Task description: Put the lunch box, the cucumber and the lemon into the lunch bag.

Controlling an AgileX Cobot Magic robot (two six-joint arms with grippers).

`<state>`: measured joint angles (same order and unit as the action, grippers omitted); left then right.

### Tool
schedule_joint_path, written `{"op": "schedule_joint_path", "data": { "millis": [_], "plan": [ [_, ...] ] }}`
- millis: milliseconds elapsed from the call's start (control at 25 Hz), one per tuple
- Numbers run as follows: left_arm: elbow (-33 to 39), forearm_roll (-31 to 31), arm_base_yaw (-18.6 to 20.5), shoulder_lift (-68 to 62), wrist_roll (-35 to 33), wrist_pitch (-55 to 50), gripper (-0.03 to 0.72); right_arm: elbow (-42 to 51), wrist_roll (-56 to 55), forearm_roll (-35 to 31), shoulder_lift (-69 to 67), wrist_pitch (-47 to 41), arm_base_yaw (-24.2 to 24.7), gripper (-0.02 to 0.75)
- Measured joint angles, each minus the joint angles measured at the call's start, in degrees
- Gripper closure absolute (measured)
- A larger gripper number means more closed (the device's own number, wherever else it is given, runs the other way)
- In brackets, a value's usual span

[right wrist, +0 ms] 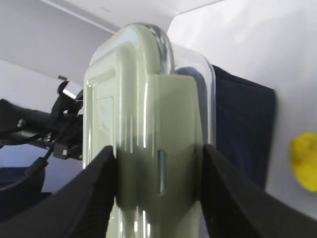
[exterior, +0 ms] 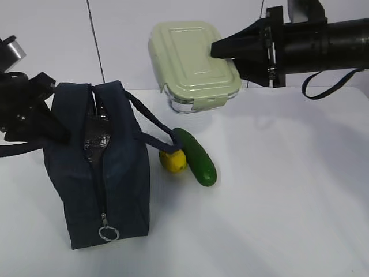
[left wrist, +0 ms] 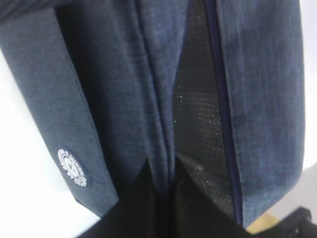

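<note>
Holding the lunch box [exterior: 195,64] clamped in my right gripper [exterior: 222,49], high above the table, while my left gripper [left wrist: 166,186] pinches the lunch bag [exterior: 98,167] edge shut-tight. That zipper gap looks narrow; the box could catch its rim and tip the bag onto the lemon [exterior: 172,160] and cucumber [exterior: 196,156].

A plain white table [exterior: 288,190] fills the exterior view from 3 o'clock round to 9 o'clock, matt and faintly shadowed; behind it, toward 12 o'clock, stands a pale grey wall [exterior: 52,29]; a thin dark seam [exterior: 95,40] runs slightly slanted down the wall at about 11 o'clock; a shorter dark line [exterior: 261,8] shows near 1 o'clock. In the left wrist view a small tan patch [left wrist: 260,228] sits at 5 o'clock, too blurred to identify; white tabletop shows at 8 o'clock.
</note>
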<state>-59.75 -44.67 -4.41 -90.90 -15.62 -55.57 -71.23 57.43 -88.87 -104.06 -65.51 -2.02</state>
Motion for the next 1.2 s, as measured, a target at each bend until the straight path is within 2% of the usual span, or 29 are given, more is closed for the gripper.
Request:
{"op": "schedule_joint_path", "data": {
  "millis": [280,640,1200],
  "plan": [
    [0.00,-0.08,0.00,0.00,-0.63,-1.49,0.687,0.00,0.00,-4.84,0.00,0.00,-7.52,0.367],
    [0.00,-0.08,0.00,0.00,-0.75,-1.75,0.687,-0.08,0.56,-8.48,0.00,0.51,-14.32,0.367],
    [0.00,-0.08,0.00,0.00,-1.14,-2.87,0.687,-3.04,1.22,-10.33,-7.20,6.29,-17.15,0.368]
  ]
}}
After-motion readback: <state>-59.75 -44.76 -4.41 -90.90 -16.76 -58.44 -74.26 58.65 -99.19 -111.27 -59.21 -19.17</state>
